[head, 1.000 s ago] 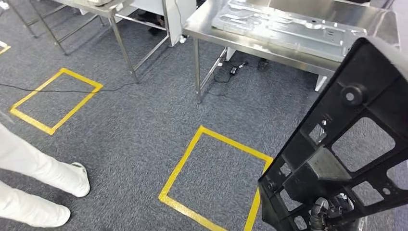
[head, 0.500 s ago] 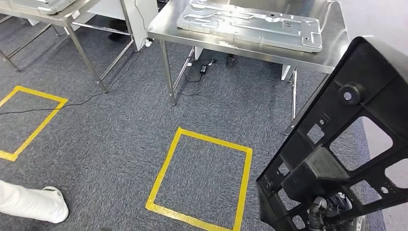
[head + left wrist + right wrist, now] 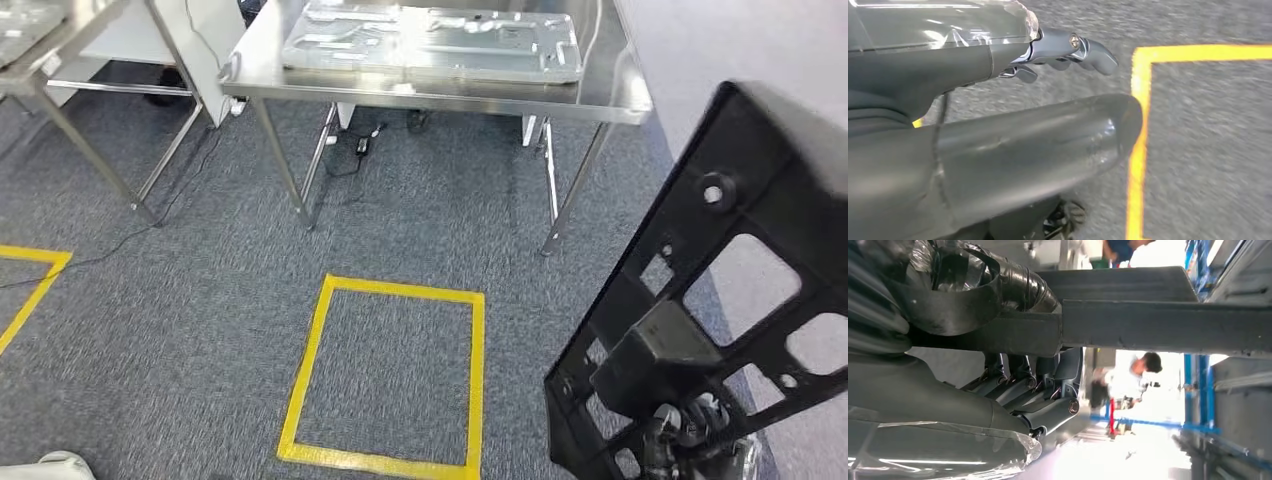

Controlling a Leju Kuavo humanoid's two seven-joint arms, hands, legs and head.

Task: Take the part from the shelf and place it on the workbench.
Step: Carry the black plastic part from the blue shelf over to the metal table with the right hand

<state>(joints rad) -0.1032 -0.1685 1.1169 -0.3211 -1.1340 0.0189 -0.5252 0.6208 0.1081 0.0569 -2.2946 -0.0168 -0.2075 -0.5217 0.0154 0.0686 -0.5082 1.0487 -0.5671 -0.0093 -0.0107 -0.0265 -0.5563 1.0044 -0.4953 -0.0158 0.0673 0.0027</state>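
since the earlier frames the whole head view has swung: the steel workbench (image 3: 620, 95) with its pressed metal panel (image 3: 430, 42) now sits squarely ahead instead of off to the upper right, and the yellow floor square (image 3: 385, 375) has slid to centre. that is the camera turning with the robot, not the furniture moving. the white-clad legs seen before have nearly left the frame; a pale shoe tip (image 3: 50, 465) remains at the lower left corner.

progress, as i judge it: the pick from the shelf is done, since the black plastic frame part (image 3: 720, 300) is already carried at the robot's right side, tilted up on edge in front of the head camera. what is left is to close the remaining floor to the bench, which is still well apart, and then set the part down on it.

right hand (image 3: 1013, 385): fingers curled tight around a flat bar of the black part, gripping it firmly in the right wrist view.

left hand (image 3: 1068, 52): hanging over the carpet beside the yellow tape, holding nothing and touching nothing; its fingers look loosely bent, and i cannot tell whether they are apart or closed.
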